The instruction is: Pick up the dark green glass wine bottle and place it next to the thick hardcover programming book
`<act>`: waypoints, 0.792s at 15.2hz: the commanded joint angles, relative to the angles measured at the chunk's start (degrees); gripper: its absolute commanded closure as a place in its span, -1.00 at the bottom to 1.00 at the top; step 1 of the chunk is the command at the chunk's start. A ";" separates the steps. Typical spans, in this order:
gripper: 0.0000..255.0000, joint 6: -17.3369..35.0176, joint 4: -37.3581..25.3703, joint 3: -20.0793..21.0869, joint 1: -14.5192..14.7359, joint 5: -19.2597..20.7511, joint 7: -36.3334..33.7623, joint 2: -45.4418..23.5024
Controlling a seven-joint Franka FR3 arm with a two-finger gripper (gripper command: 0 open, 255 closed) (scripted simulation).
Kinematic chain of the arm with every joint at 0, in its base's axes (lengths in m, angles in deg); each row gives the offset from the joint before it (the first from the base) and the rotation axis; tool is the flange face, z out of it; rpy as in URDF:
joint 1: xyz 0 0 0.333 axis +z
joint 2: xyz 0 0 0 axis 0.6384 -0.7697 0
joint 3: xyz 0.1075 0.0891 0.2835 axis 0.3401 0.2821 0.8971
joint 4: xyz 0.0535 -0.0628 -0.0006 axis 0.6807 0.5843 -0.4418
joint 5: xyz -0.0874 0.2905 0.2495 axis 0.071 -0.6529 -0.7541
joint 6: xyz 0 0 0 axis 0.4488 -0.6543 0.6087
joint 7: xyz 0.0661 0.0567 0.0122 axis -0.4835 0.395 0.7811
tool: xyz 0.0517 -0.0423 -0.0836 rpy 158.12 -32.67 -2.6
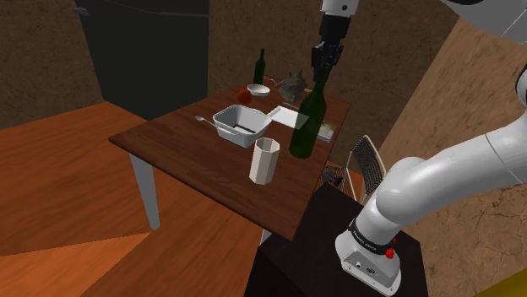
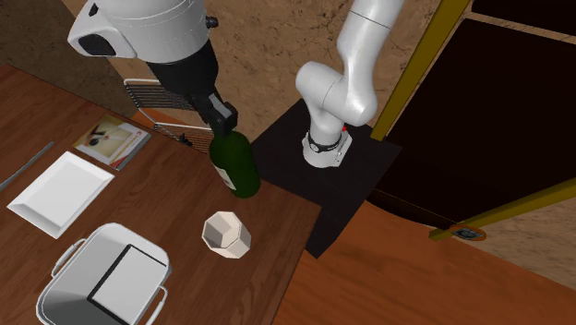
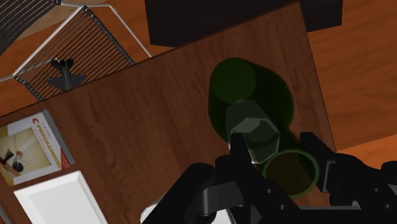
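I see my arm [image 1: 448,169]: glossy white rounded links, dark bands at the joints, a red button [image 1: 390,252] on the base collar, and an all-black, blocky gripper [image 1: 322,73].

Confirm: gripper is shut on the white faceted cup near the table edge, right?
No. The shoulder view shows the gripper shut on the dark green wine bottle near the table edge; the white faceted cup stands free beside it.
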 commanded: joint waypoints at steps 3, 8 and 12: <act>1.00 -3.12 -4.61 -0.04 -0.02 0.02 0.26 -1.47; 1.00 -6.95 -10.44 0.00 -0.01 -0.01 0.47 -3.47; 1.00 -10.11 -15.46 0.02 0.00 -0.02 0.64 -5.32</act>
